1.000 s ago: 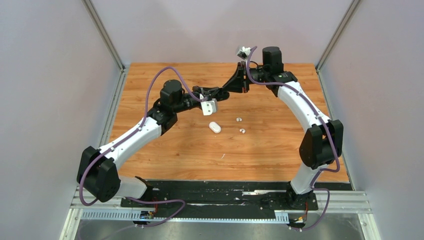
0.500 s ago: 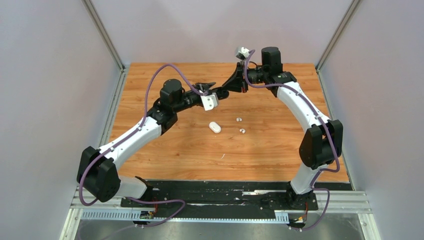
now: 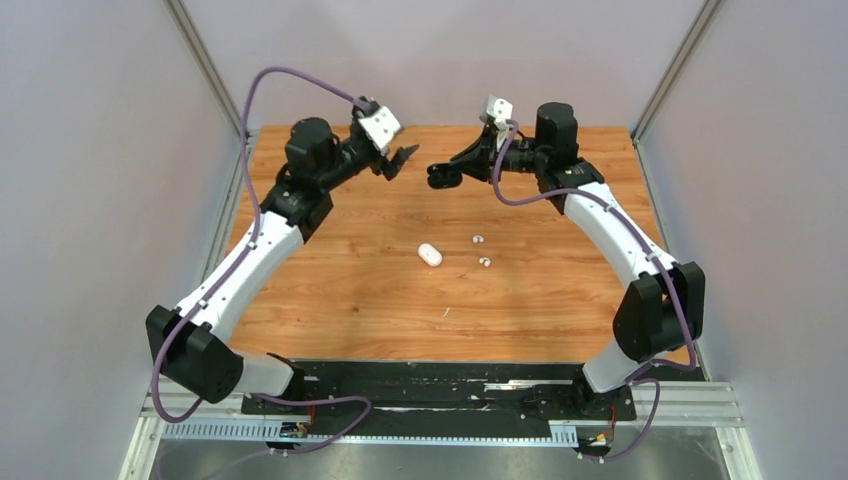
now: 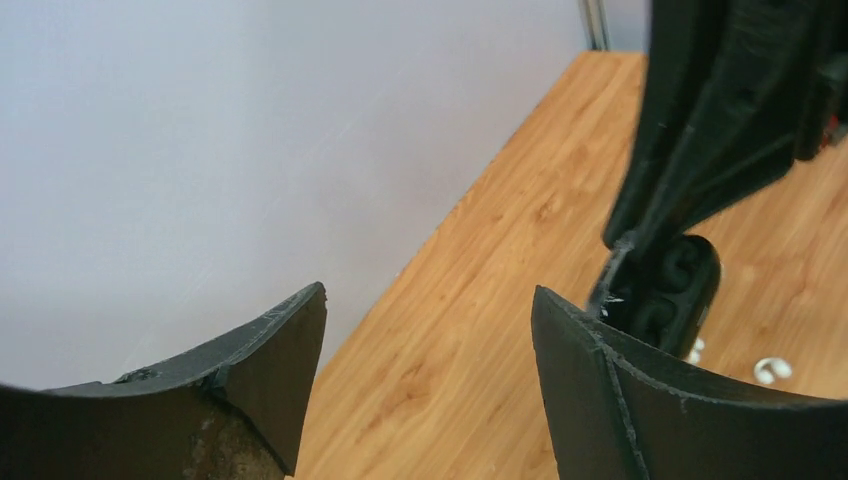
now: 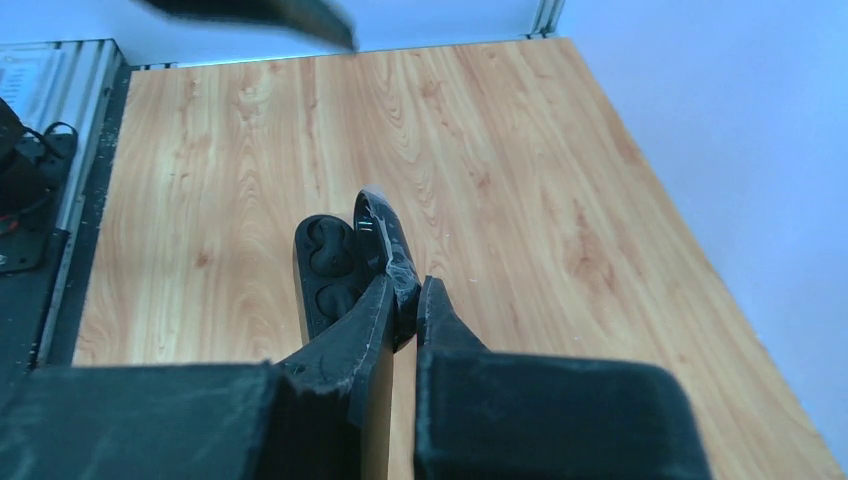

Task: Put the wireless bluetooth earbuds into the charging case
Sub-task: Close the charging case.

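An open black charging case [image 5: 325, 270] hangs above the table, and my right gripper [image 5: 405, 290] is shut on its lid. Its two dark wells face the right wrist camera. From above, the black case [image 3: 440, 176] is at the far middle, with the right gripper [image 3: 452, 168] on it. My left gripper [image 3: 400, 158] is open and empty, a short way left of the case. Between its spread fingers [image 4: 290, 340] I see only wood, with the black case [image 4: 665, 290] beyond the right finger. Two white earbuds [image 3: 478, 239] [image 3: 485, 262] lie on the table. Both also show in the left wrist view [image 4: 770, 370] [image 4: 693, 350].
A closed white case [image 3: 430, 254] lies on the wooden table [image 3: 340, 290] left of the white buds. A tiny pale speck [image 3: 446, 312] sits nearer the front. Grey walls enclose the far, left and right sides.
My left gripper opened and pulled back to the far left, away from the black case. The right gripper kept the case and turned it slightly.
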Controlling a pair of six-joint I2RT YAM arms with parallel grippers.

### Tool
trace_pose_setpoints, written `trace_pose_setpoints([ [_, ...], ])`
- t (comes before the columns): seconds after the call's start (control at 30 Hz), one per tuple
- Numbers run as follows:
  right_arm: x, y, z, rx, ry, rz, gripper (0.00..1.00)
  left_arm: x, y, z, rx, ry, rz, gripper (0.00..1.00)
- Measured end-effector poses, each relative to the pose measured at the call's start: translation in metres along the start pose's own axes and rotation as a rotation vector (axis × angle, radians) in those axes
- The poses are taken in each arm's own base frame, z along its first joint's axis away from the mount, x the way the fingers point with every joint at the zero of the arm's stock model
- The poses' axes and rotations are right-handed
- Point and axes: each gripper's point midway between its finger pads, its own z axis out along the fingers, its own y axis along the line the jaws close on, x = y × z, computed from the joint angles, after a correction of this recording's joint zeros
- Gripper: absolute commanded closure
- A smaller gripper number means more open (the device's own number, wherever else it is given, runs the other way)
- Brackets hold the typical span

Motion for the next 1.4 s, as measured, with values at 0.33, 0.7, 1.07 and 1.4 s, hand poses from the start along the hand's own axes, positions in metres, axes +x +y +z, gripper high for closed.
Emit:
trace_pose_setpoints([
  [0.33,-0.062,0.018,-0.005,0.086,-0.146,-0.267,1.0,0.011,0.013,-0.015,0.255,0.006,-0.447,0.15],
  [0.7,-0.092,0.016,0.0,0.166,-0.213,-0.352,1.0,0.002,-0.04,-0.023,0.559,-0.081,-0.609,0.19],
  [1.07,-0.093,0.009,0.009,0.204,-0.218,-0.337,1.0,-0.014,-0.047,-0.014,0.624,-0.163,-0.593,0.46],
  [1.4,-0.087,0.005,0.015,0.215,-0.212,-0.304,1.0,-0.007,-0.047,-0.005,0.632,-0.161,-0.649,0.82],
])
